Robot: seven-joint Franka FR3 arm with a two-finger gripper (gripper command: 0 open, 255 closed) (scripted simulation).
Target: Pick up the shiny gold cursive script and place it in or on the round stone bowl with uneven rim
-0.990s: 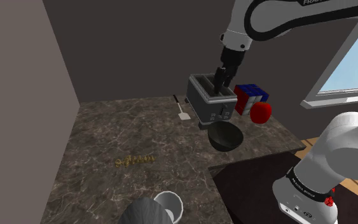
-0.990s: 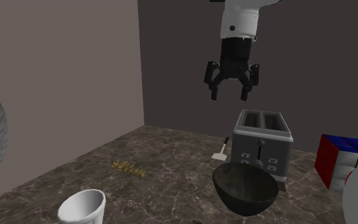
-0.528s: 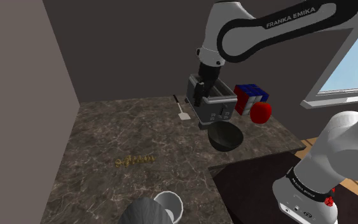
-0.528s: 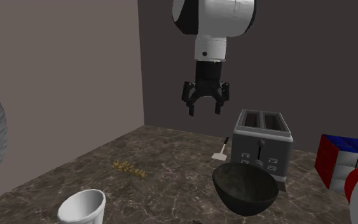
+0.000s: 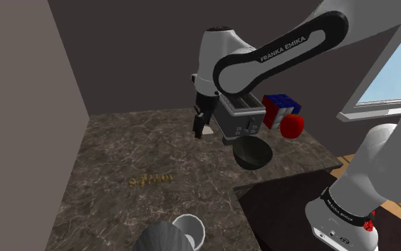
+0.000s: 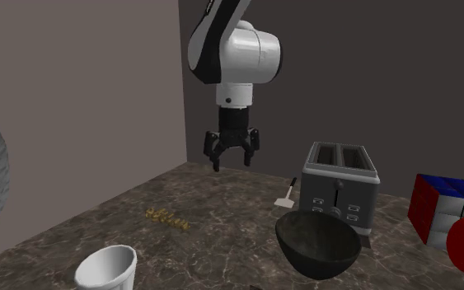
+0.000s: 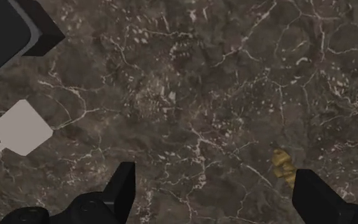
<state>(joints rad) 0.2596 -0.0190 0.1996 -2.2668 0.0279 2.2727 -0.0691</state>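
While the gripper [image 6: 231,165] hangs spread, gold script [image 6: 167,217] lies seemingly flat.

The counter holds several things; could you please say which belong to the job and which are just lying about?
Job: gold script, dark bowl, gripper, open.
Lying about: toaster, colour cube, red round object, white cup, white spatula.
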